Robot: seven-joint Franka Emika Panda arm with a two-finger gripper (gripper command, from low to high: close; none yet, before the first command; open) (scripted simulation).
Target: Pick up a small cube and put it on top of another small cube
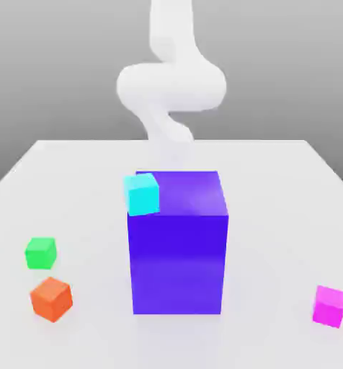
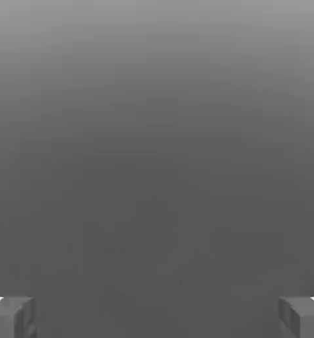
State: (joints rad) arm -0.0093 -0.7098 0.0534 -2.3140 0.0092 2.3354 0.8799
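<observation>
A white table (image 1: 73, 173) filled the lower part of the exterior view under a plain grey backdrop; a large purple-blue block (image 1: 178, 249) stood upright at the centre of the frame, and a small cyan cube (image 1: 142, 194) sat at the upper left corner of that block, touching it, though whether it rested on the top or leaned against the side could not be told; the small magenta cube (image 1: 328, 305) lay on the table at the lower right of the frame, well apart from the block and from everything else; a green cube (image 1: 40, 253) sat at the lower left, with an orange cube (image 1: 51, 298) just below it, near but not touching; the white robot arm (image 1: 171, 83) rose behind the block in the upper centre of the frame, blurred and curving; in the hand view the gripper (image 2: 157, 317) was released, its two grey fingertips (image 2: 11, 317) standing wide apart at the lower left and lower right corners of the frame with nothing between them, against a plain grey surface.
</observation>
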